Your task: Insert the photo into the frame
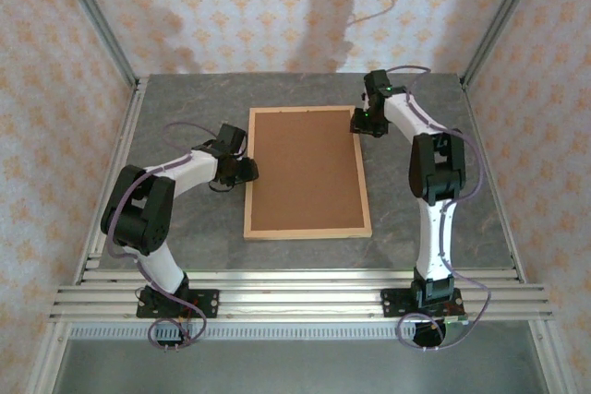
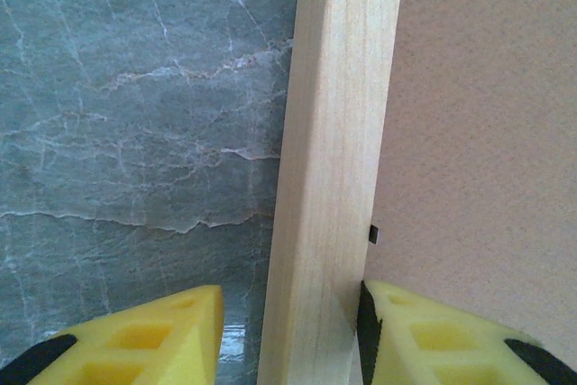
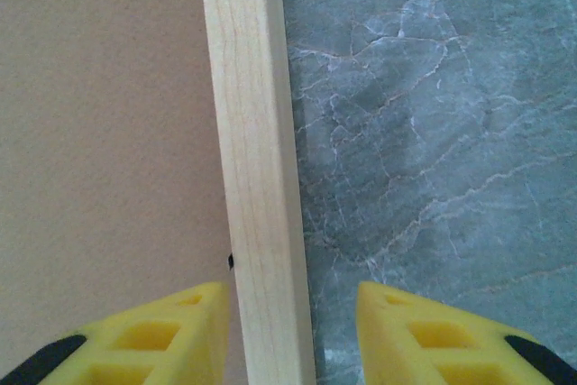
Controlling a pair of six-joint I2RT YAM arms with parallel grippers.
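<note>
pale wood of the frame [image 1: 307,231] is lying flat in the middle of the table [image 1: 305,89], brown backing board [image 1: 305,168] facing up. left gripper [image 2: 290,293] is straddling the left rail, jaws spread, inner finger touching the wood, outer one apart. right gripper [image 3: 290,288] is straddling the right rail near the far corner, likewise spread. both should probably be closing squarely and evenly, keeping the frame level

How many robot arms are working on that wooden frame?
2. The left arm has the left end effector astride the frame's left rail. The right arm has the right end effector astride the right rail, near the far corner.
</note>
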